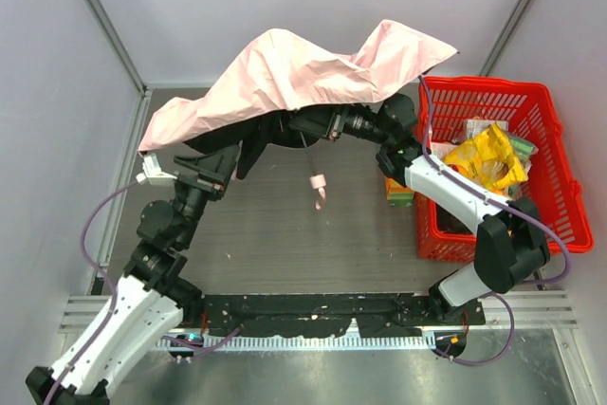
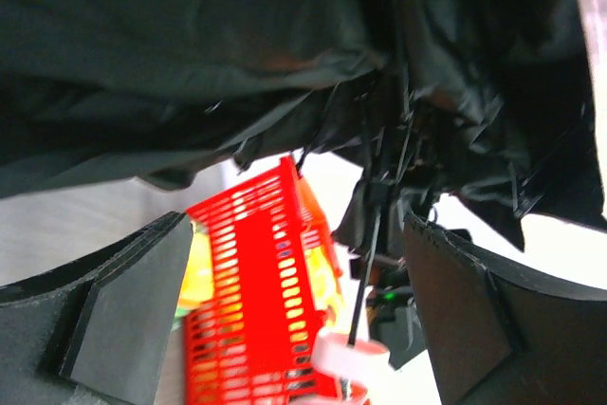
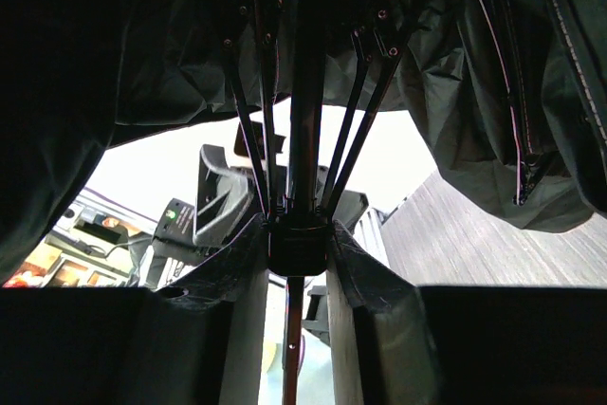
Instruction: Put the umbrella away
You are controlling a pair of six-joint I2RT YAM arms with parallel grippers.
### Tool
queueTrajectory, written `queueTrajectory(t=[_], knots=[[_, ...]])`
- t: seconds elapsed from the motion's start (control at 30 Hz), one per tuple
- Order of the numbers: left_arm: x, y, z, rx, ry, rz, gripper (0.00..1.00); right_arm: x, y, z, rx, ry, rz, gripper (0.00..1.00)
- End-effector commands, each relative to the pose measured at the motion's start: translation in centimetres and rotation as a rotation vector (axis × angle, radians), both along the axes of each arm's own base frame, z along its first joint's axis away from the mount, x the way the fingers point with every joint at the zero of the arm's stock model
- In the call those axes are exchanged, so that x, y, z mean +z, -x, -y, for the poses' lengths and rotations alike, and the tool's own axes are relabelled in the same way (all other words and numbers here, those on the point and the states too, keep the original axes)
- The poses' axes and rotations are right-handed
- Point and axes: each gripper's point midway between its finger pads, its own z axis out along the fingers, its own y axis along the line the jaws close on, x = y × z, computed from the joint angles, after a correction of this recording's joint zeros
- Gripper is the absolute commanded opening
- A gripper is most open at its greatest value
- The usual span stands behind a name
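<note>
- umbrella (image 1: 285, 73): pale pink outside, black underside, dark ribs
- basket (image 1: 561, 154): bright red, open lattice walls
- packet (image 1: 488, 160): yellow
- counter (image 1: 275, 234): dark grey, wood-grain streaks
- cables (image 1: 84, 234): purple

Left arm (image 1: 119, 324): white lower link, black joints and upper links, white bracket near wrist, purple cable (image 1: 87, 234) looping off its outer side. Right arm (image 1: 453, 194): same build, white links, bulky black elbow joint, purple cable along it. Both bolted on black base rail (image 1: 313, 308) with white toothed strip. Left gripper (image 2: 294, 310): matte black, flat blocky fingers. Right gripper (image 3: 300, 258): dark grey angular fingers.
</note>
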Motion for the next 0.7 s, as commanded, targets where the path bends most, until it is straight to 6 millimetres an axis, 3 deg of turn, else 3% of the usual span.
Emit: queueTrajectory(t=[0.0,0.23,0.4,0.43,0.5,0.6,0.67], knots=[[8.7,-0.1,0.7,-0.043,0.219,0.27,0.94,5.5,3.0,1.5,0.032,-0.106,0.166,0.0],[10.9,-0.6,0.0,0.012,0.217,0.375,0.92,5.1,4.1,1.7,0.057,-0.093,0.172,0.0],[11.1,-0.9,-0.9,0.077,0.167,0.379,0.94,4.6,4.6,1.6,0.082,-0.085,0.183,0.01],[11.1,-1.1,-0.9,0.083,0.152,0.377,0.89,4.4,4.7,1.5,0.091,-0.082,0.187,0.01],[11.3,-1.8,0.0,0.061,0.118,0.352,0.67,4.2,5.6,0.8,0.129,-0.085,0.219,0.0],[12.0,-2.0,3.0,-0.068,0.067,0.399,0.35,3.4,6.1,-0.5,0.167,-0.07,0.305,0.0],[11.7,-1.9,5.1,-0.171,0.055,0.413,0.22,3.3,5.6,-0.9,0.137,-0.081,0.384,0.0]])
